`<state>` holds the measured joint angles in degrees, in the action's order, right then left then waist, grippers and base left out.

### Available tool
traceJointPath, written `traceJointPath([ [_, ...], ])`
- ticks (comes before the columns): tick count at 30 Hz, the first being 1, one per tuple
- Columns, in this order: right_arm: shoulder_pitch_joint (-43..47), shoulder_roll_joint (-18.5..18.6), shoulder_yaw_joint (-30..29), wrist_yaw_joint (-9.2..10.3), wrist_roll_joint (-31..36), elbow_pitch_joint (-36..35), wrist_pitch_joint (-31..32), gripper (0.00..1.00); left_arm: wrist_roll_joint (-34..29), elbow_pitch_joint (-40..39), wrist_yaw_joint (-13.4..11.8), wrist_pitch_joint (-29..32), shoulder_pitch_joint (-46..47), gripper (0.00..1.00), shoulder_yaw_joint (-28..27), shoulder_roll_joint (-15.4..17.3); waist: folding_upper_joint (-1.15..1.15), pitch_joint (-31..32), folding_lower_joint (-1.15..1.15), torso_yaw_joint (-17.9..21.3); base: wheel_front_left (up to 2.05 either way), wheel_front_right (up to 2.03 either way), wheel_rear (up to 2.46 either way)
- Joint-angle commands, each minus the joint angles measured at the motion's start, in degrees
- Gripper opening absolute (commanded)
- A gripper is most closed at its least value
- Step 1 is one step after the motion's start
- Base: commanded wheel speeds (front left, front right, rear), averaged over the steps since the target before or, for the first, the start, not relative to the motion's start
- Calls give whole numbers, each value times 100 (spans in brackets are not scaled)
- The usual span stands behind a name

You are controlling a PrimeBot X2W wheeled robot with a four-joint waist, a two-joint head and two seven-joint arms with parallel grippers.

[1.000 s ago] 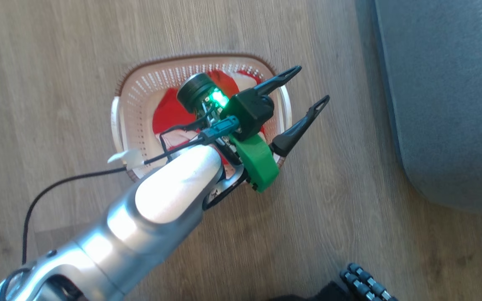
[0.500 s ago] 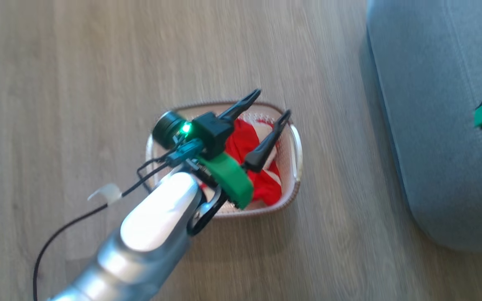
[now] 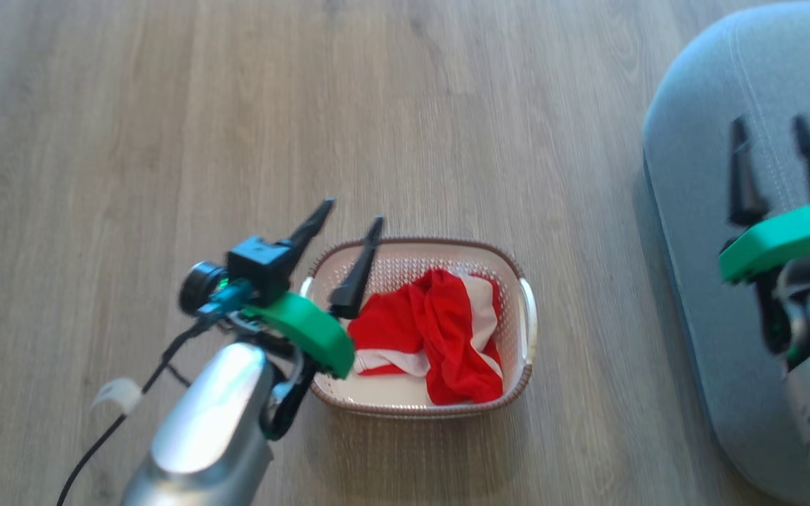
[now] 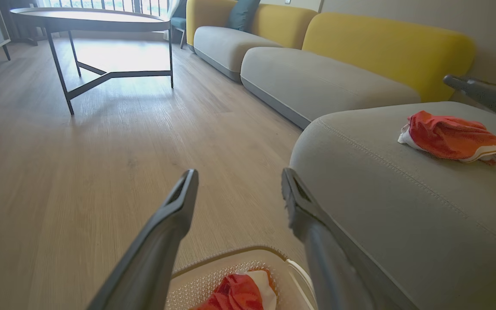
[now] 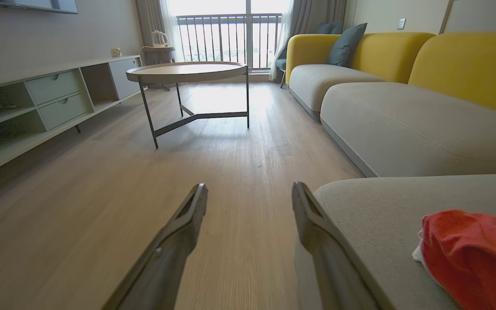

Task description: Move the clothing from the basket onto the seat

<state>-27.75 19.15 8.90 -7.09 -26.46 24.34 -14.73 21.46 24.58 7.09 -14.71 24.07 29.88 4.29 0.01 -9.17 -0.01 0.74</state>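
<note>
One garment lies on the seat, more clothing waits in the basket, and the left hand and right hand hover spread and empty.

Bright daylight from the balcony window; glare on the floor; head view slightly blurred; wide-angle edges bend.

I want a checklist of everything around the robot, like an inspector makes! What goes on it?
Surface: wooden floor; the basket stands on it beside the seat.
Job's things: red and white clothes in the basket; one red piece on the seat.
Clutter: nothing seen.
Pincers: left pincer open, empty, over the basket's left end; right pincer open, empty, over the seat.
Cables: black cable with a white tag along the left arm.
Surroundings: round table, yellow sofa, low shelves.
</note>
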Motion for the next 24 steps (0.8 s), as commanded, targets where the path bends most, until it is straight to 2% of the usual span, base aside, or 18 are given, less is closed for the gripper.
traceJointPath([
  [1,61,7,121,-40,-19,-177,-27,100,-60,-195,6,-29,111,100,-292,70,-1,119,1,-84,0,0,0],
  [16,656,-397,260,-40,45,-406,-27,100,-630,-513,-393,-29,-772,100,-1915,53,-1,560,1,-174,0,0,0],
  [24,1020,-476,152,-40,145,-517,-27,100,-864,-647,-342,-29,-1192,100,-2306,-27,-1,711,1,-171,0,0,0],
])
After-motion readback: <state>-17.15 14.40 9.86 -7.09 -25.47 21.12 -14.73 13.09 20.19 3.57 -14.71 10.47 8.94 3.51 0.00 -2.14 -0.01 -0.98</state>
